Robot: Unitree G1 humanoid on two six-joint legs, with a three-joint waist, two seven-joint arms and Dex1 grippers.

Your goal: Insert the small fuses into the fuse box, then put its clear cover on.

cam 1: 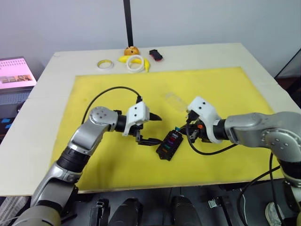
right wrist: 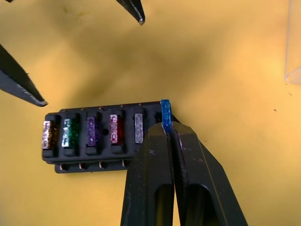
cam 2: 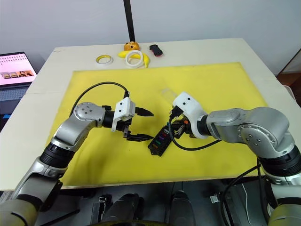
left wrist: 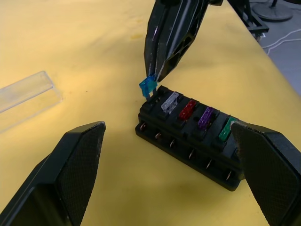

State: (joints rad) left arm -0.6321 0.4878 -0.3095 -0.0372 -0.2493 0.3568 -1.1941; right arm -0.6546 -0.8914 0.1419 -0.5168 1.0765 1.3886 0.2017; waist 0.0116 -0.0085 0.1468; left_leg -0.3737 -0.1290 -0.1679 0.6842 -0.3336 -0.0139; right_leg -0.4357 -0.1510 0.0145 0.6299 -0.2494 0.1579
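Near the frame's centre, the right gripper [right wrist: 165, 128], jaws clamped on a blue fuse [right wrist: 165, 113], holds it at the fuse box's [right wrist: 94, 136] end slot, seemingly partly seated, while the left gripper's [cam 1: 151, 128] jaws gape alongside.

Open yellow mat [cam 1: 225, 89] all around the small black rectangular fuse box [cam 1: 169, 144], bare toward the near edge and both sides. Hemmed in at one end by the right end effector [right wrist: 166, 126], pinched on a blue fuse [left wrist: 147, 86] at the last slot. Spread left end effector [cam 1: 149, 128] close at the other end. Thin clear plastic cover [cam 1: 175, 101] just beyond, flat on the mat
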